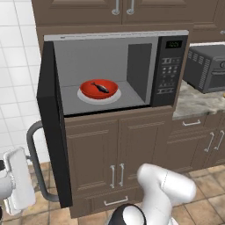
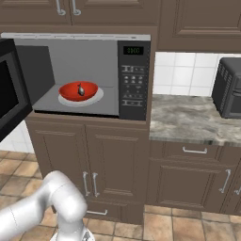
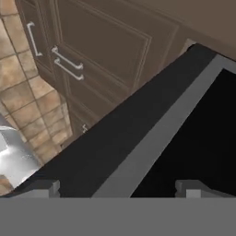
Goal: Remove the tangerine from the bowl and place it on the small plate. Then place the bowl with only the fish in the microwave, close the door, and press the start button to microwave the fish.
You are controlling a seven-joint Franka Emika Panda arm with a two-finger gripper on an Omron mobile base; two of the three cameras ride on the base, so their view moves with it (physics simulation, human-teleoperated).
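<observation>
The microwave [image 1: 169, 66] [image 2: 134, 80] stands with its door [image 1: 52, 132] [image 2: 12, 99] swung wide open to the left. Inside, the red bowl [image 1: 99, 89] [image 2: 77, 91] rests on the white turntable with the dark fish [image 1: 100, 87] [image 2: 81, 89] lying in it. The tangerine and the small plate are out of view. My white hand [image 1: 17, 184] hangs low at the far left, just outside the door's grey bar handle [image 1: 35, 162]. In the hand view my gripper [image 3: 120, 189] is open, fingertips wide apart, close to the door's black outer face [image 3: 115, 138] and its silver-framed window [image 3: 161, 138].
A dark toaster oven [image 1: 206, 66] [image 2: 228, 89] sits on the stone counter [image 1: 197, 103] [image 2: 188, 117] right of the microwave. Brown cabinets [image 1: 118, 149] fill the wall below. Tiled floor [image 3: 27, 106] lies under the open door.
</observation>
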